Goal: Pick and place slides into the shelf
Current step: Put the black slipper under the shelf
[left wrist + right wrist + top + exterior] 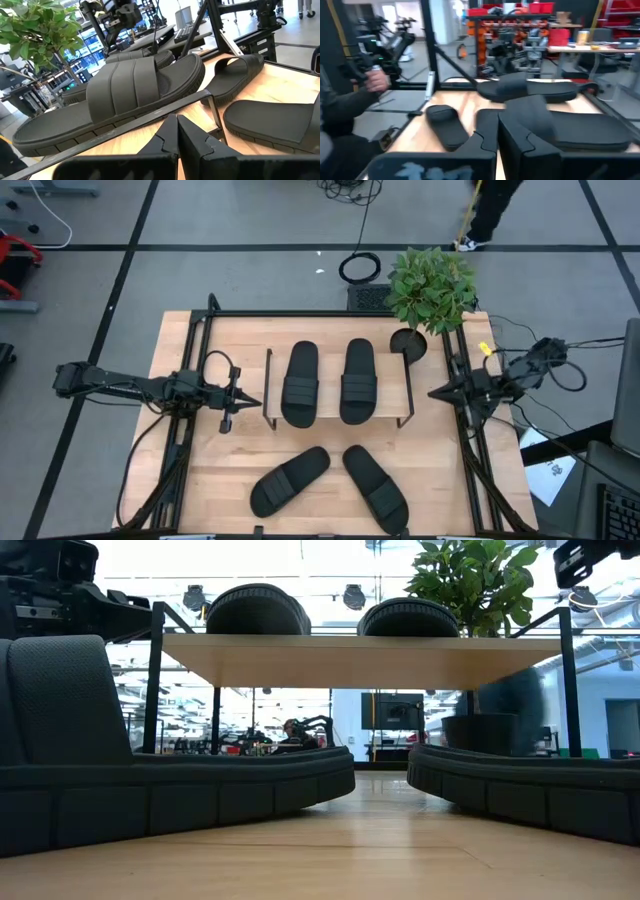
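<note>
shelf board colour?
Light wood; the shelf shows best in the high view, under two black slides.

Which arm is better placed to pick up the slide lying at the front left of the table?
Probably the left. The left gripper sits beside the shelf on the same side as that front-left slide, with bare table between. The right gripper is moving, out beyond the shelf's far end, nearer the other loose slide.
</note>
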{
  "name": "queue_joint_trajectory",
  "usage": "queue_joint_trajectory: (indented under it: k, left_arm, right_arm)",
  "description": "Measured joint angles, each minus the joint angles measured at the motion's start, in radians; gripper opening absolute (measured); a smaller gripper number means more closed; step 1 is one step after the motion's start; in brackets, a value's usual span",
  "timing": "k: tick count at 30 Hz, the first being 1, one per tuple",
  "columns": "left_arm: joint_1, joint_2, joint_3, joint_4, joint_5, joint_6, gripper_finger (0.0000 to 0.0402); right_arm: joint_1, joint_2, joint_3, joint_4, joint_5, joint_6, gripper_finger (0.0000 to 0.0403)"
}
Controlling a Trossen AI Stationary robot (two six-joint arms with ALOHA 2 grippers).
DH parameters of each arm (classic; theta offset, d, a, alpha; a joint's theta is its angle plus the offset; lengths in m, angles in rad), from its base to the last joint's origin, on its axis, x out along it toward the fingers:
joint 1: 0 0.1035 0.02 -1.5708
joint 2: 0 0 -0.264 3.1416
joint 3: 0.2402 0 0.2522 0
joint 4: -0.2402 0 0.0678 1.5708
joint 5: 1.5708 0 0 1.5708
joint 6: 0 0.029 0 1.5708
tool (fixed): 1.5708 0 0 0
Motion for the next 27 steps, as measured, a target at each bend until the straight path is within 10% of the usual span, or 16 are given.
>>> queue_joint_trajectory:
  k: [10,27]
  left_arm:
    - [0.000,0.000,0.000,-0.005,0.000,-0.020,0.0005]
    - [0.000,0.000,0.000,-0.010,0.000,-0.038,0.0005]
  right_arm:
    - [0.001,-0.005,-0.240,0.364,-0.208,-0.071,0.0000]
    - [0.001,-0.005,-0.444,0.535,-0.207,-0.135,0.0000]
